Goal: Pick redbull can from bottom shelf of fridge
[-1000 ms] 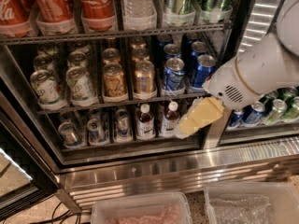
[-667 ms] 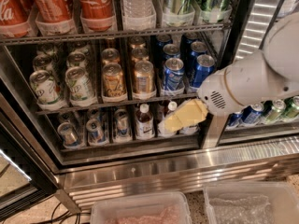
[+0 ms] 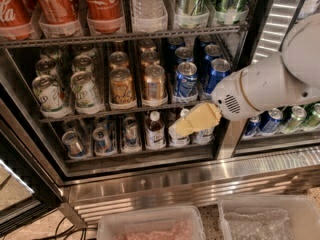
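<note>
The fridge (image 3: 200, 181) stands open, with a steel frame and a dark interior. On the bottom shelf (image 3: 140, 157), three slim blue-and-silver redbull cans (image 3: 102, 140) stand in the left lanes. Small dark bottles with white caps (image 3: 155, 131) stand to their right. My gripper (image 3: 176, 130), tan and on a white arm (image 3: 265, 86), reaches in from the right. It hangs in front of the bottom shelf's right lanes, over one bottle, about two lanes right of the nearest redbull can. It holds nothing that I can see.
The middle shelf holds green, gold and blue Pepsi cans (image 3: 186, 79). Coca-Cola cans (image 3: 102, 6) stand on the top rack. A second cooler section on the right holds more cans (image 3: 272, 120). Two clear plastic bins (image 3: 150, 224) sit on the floor below.
My gripper and arm have moved left along the bottom shelf, from the door post to in front of the white-capped bottles. The drinks have not moved.
</note>
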Robot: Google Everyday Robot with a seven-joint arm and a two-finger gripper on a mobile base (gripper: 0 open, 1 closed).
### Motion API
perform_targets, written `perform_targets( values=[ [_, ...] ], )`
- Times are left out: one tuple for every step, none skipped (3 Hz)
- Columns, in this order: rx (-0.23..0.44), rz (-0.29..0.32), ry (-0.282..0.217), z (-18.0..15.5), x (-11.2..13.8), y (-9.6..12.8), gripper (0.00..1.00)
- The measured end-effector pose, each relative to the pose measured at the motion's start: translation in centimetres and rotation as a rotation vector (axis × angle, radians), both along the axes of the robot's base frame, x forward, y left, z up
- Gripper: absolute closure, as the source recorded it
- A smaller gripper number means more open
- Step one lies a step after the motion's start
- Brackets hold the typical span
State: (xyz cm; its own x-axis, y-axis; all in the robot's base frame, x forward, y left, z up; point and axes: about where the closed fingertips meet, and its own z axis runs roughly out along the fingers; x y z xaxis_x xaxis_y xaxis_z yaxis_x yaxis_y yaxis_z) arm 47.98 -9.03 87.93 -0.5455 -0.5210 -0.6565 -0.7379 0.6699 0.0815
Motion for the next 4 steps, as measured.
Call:
perform_targets(
  values=[
    [0.076,-0.048,0.015,-1.4,0.5,2.1,0.0],
    [0.231,-0.138,0.135,-6.3,0.3,8.1,0.0],
    [0.273,-0.232,0.205,-10.3,-1.1,12.7,0.0],
    [0.212,-0.28,0.131,-12.5,-1.8,14.0,0.0]
  ],
)
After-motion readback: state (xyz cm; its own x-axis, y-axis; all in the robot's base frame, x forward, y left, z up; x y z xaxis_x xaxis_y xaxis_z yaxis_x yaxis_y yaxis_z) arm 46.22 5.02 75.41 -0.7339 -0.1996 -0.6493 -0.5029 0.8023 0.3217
